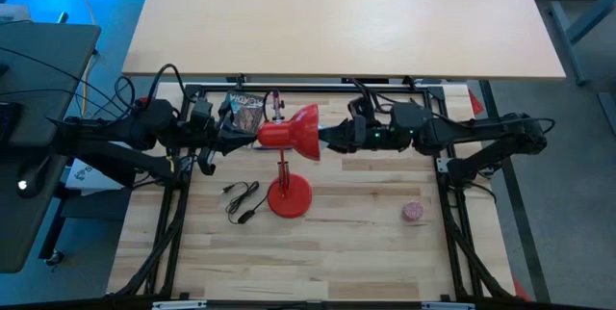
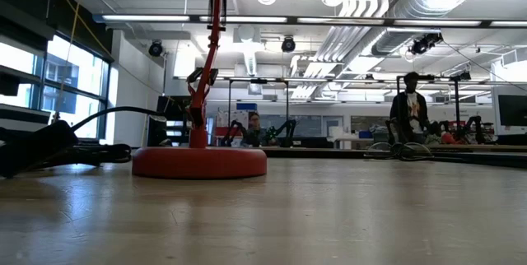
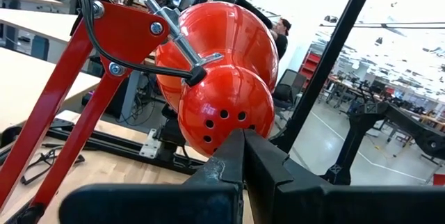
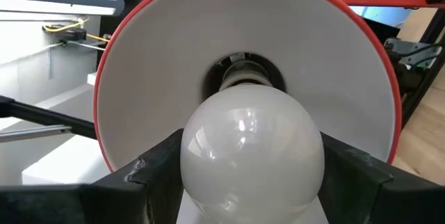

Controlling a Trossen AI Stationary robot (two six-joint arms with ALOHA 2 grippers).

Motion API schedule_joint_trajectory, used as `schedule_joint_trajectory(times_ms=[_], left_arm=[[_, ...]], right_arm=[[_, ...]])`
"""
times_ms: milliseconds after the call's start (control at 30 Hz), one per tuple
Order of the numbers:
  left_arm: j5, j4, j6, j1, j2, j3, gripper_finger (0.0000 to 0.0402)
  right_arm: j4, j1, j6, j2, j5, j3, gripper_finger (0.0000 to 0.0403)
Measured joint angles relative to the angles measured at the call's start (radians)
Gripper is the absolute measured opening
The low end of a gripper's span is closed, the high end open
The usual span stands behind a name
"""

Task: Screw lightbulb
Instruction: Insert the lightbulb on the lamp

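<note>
A red desk lamp stands on its round base (image 1: 289,197), its shade (image 1: 292,129) tipped level with the mouth facing the table's right. The white lightbulb (image 4: 250,137) sits inside the shade's white interior (image 4: 153,64), and my right gripper (image 4: 252,172) is shut on it at the shade's mouth (image 1: 322,137). The bulb's neck reaches into the socket (image 4: 243,78). My left gripper (image 3: 243,140) is shut and stands against the back of the shade (image 3: 222,106), on its left side (image 1: 248,129). My left gripper's shut fingertips (image 3: 236,147) meet the red rounded back (image 3: 226,116) of the lamp's shade, below its vent holes. The fingers come level from the table's left. My right gripper pinches the bulb's round glass globe by its two widest sides (image 4: 191,158) between its two fingers (image 4: 156,165). The fingers come level from the table's right, along the bulb's axis. The bulb is clear of the table, with its neck in the socket.
A small pink ball (image 1: 415,211) lies on the table toward the near right. A black cord with a plug (image 1: 241,199) lies left of the lamp's base (image 2: 199,160). A printed packet (image 1: 246,110) sits behind my left gripper. People stand in the room beyond.
</note>
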Motion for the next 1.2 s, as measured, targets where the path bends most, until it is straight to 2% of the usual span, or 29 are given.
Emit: schedule_joint_trajectory(times_ms=[200,400,500,767,967,1200], left_arm=[[0.000,-0.017,0.000,0.000,0.000,0.000,0.0000],[-0.002,-0.024,0.000,0.000,0.001,0.000,0.0000],[-0.006,-0.030,0.000,0.001,0.002,0.000,0.0000],[-0.007,-0.043,0.000,0.001,0.004,-0.001,0.0000],[-0.004,0.008,0.010,0.001,0.003,-0.001,0.0000],[0.001,0.007,0.015,0.000,0.003,-0.001,0.0000]], right_arm=[[0.001,-0.017,0.045,0.000,-0.057,0.000,0.0250],[-0.001,-0.017,0.062,-0.006,-0.067,0.000,0.0250],[-0.055,-0.026,0.065,-0.012,-0.092,0.021,0.0249],[-0.312,-0.043,-0.054,-0.010,-0.116,0.177,0.0249],[-0.327,-0.032,-0.106,-0.010,-0.073,0.182,0.0249],[-0.320,-0.040,-0.134,-0.005,-0.076,0.182,0.0249]])
